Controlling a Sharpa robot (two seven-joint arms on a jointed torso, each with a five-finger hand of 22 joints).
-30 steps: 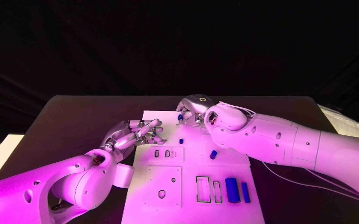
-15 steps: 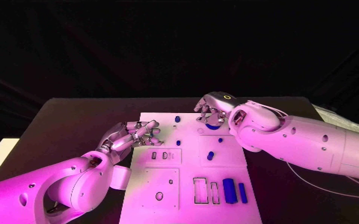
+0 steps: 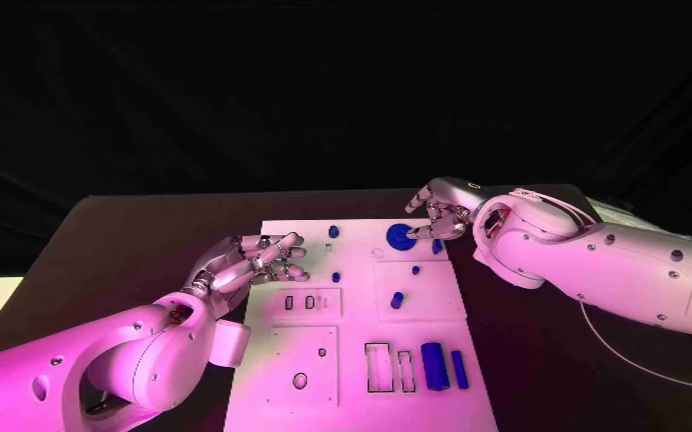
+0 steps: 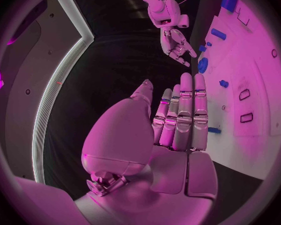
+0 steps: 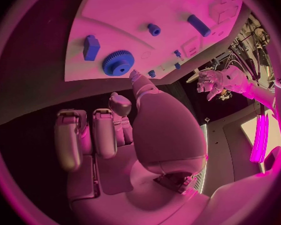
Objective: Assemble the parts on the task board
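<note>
Black table, white task board

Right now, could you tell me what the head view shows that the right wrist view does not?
Head view only: the two long blue bars standing beside empty slots at the board's near end. Right wrist view only: the teeth on the blue gear, and the right hand's palm holding nothing. Both show the task board, the gear and the left hand.

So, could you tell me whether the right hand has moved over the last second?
Yes. Against the small peg, the right hand has shifted to the task board's right edge, beside the blue gear.
</note>
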